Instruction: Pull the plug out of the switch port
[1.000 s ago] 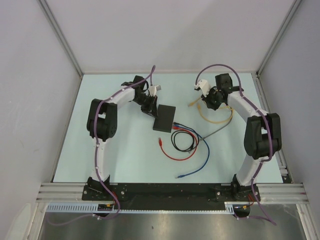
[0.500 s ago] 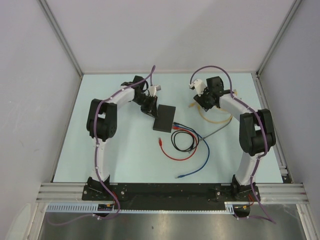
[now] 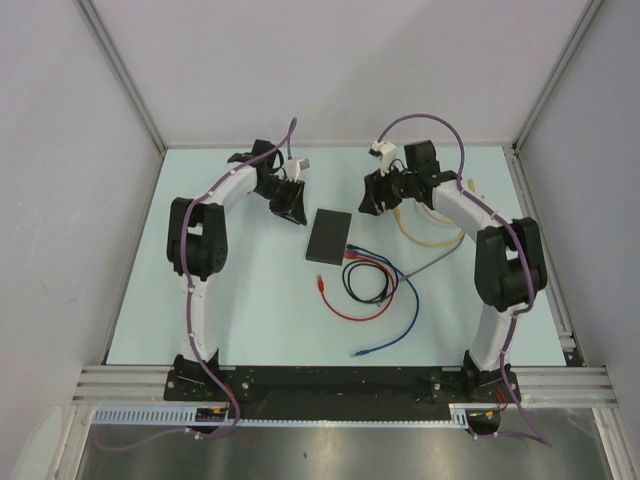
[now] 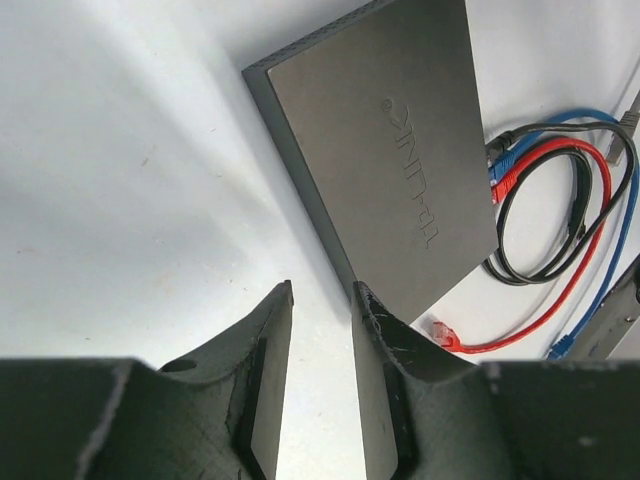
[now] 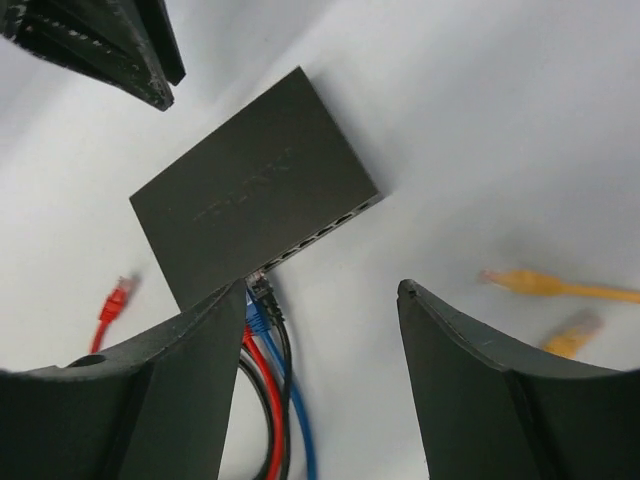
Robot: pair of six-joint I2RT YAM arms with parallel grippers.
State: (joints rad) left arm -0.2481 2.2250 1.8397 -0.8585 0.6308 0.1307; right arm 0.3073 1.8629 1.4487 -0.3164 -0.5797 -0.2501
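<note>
Bright, even overhead light leaves a soft shadow beside the switch point(image 4: 390, 150) on the pale desk point(image 4: 120, 200), while the right wrist view blurs the yellow cable point(image 5: 560, 290) and red plug point(image 5: 115, 300).

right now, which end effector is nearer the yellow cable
Right. The right end effector hovers just left of the yellow cable; the left end effector is beyond the switch.
</note>
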